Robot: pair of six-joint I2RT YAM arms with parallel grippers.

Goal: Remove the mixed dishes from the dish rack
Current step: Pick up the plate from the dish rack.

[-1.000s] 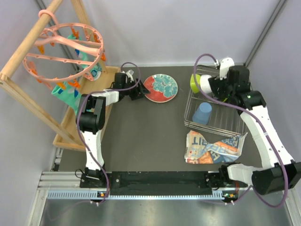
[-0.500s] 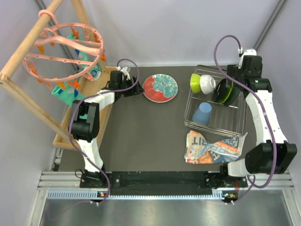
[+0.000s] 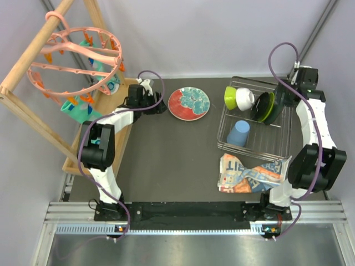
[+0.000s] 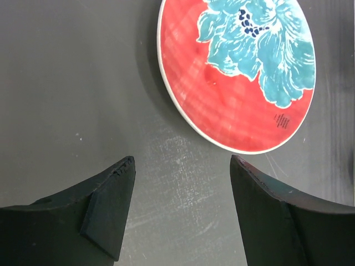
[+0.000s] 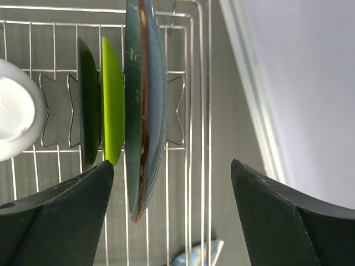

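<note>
Top external — dark table [image 3: 166, 155] bearing dish rack [image 3: 269, 139], pale walls [image 3: 211, 33].

Both arms were the same build, tbh. The left arm [image 3: 107, 169] and right arm [image 3: 312, 122] had white link shells with chunky black joints, and a thin purple cable [image 3: 275, 54] looped off each wrist. The left fingers [image 4: 105, 205] and right fingers [image 5: 61, 216] were plain matte black wedges.
</note>
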